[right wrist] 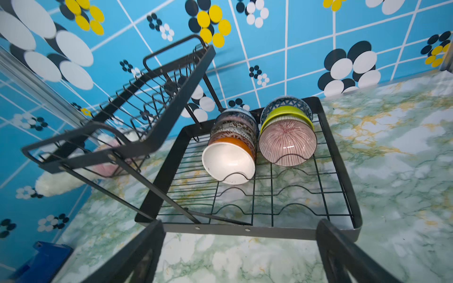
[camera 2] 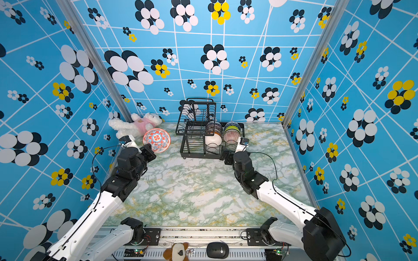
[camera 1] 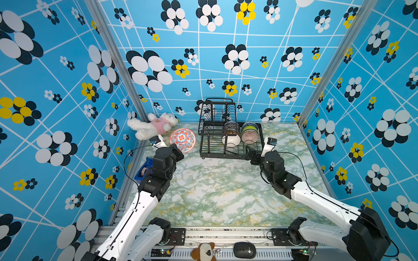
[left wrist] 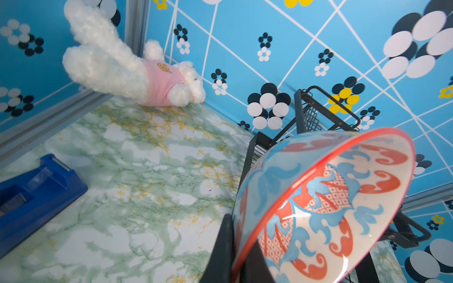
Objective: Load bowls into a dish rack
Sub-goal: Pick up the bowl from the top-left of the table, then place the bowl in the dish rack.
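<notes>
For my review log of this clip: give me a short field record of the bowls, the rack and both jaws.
left jaws: shut on the rim of the floral bowl, which is tilted on edge beside the dish rack
right jaws: open, holding nothing, near the rack's front edge
in rack: two rows of bowls on edge; white bowl fronts one, ribbed bowl the other, lime green bowl behind it
other items: plush toy, tape dispenser

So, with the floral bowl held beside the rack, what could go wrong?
The left gripper pinches the floral bowl only by its rim; it may slip. The upper basket stands between the bowl and the free slots; they may collide. The open right gripper by the rack may obstruct.
</notes>
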Action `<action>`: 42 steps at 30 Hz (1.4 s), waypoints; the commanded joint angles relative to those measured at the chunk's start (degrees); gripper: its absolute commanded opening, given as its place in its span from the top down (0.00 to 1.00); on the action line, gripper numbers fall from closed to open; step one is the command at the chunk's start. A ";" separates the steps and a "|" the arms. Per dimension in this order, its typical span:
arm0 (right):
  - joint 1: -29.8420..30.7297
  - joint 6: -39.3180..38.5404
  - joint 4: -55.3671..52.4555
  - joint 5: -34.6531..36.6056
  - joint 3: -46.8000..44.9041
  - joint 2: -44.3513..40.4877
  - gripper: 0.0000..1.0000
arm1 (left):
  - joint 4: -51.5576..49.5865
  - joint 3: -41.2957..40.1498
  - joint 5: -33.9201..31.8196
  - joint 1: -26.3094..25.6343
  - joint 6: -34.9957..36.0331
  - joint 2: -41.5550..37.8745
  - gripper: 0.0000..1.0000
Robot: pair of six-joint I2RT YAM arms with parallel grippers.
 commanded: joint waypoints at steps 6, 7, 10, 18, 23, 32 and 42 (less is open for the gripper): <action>-11.42 20.27 -17.90 -11.66 12.85 -2.39 0.00 | 13.51 8.67 -6.99 -11.79 14.25 4.96 1.00; -11.96 21.48 -20.40 -11.23 15.01 -2.00 0.01 | 15.35 9.22 -7.91 -14.01 16.36 6.33 1.00; -13.38 25.70 -24.54 -10.73 19.58 -1.56 0.01 | 21.46 11.25 -10.46 -20.33 22.60 11.15 1.00; -18.97 45.29 -26.28 -17.42 23.02 -1.69 0.01 | 30.04 23.93 -10.97 -31.73 34.88 30.34 1.00; -20.23 50.53 -27.28 -15.39 22.58 -3.55 0.01 | 25.47 35.23 -7.79 -33.10 31.46 41.91 1.00; -21.50 57.19 -23.16 -9.92 18.63 -11.51 0.01 | 23.56 49.67 -8.55 -36.19 33.60 58.18 1.00; -23.43 68.78 -12.93 -19.40 14.26 -7.26 0.01 | 24.19 53.05 -9.51 -38.09 33.41 64.46 1.00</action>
